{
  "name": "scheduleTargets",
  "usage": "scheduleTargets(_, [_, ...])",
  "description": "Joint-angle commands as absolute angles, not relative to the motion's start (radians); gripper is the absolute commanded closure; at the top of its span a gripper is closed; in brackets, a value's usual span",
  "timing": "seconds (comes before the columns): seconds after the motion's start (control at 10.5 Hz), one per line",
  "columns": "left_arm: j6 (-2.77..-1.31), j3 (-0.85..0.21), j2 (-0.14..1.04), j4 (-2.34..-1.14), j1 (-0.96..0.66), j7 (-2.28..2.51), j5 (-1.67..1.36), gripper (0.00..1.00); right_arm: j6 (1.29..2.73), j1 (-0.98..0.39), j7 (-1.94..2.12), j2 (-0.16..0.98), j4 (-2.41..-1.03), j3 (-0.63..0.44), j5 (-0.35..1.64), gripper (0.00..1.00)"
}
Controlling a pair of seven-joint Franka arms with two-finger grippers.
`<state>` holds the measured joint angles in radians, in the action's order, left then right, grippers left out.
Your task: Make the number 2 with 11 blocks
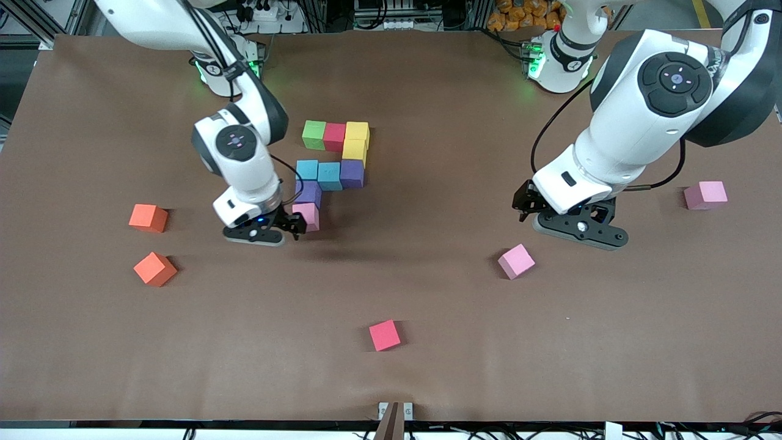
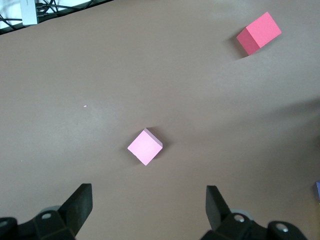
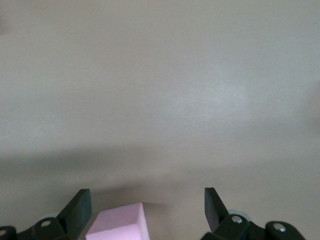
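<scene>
- Right gripper (image 1: pixel 292 225) raised at the number 2 (image 1: pixel 333 157), jaws open above a pink block (image 1: pixel 306 216).
- Left gripper (image 1: pixel 545 215), jaws open, over bare bench (image 1: pixel 427 293) near a loose pink block (image 1: pixel 516 261).

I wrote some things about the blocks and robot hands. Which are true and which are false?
1. The green block touches the red block in the top row. True.
2. Two orange cubes lie at the left arm's end. False: at the right arm's end.
3. The right gripper is open above a pink block. True.
4. The left gripper holds a pink block. False: it is open and empty, above the table.
</scene>
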<state>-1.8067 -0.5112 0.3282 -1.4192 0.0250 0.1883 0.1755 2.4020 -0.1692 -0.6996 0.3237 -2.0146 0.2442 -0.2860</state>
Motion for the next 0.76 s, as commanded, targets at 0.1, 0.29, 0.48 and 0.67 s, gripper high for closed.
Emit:
scheduleTargets(0.1, [-1.790,-0.512,0.307,-1.425,0.028,0.175,0.196,0.00,2.260,-0.137,-0.435,0.252,-1.954,0.177,-0.100,0.00])
scheduleTargets(0.29, [-1.792,-0.512,0.307,-1.425,0.028,0.173,0.196,0.00,2.221,-0.115,-0.355,0.249,-1.944,0.138,-0.091,0.00])
scheduleTargets(0.48, [-1.792,-0.511,0.307,-1.425,0.028,0.173,0.196,0.00,2.191,-0.080,-0.258,0.232,-1.944,0.101,-0.091,0.00])
scheduleTargets(0.67, [-1.792,-0.518,0.307,-1.425,0.029,0.172,0.236,0.00,2.146,-0.061,-0.145,0.206,-1.944,0.049,-0.089,0.00])
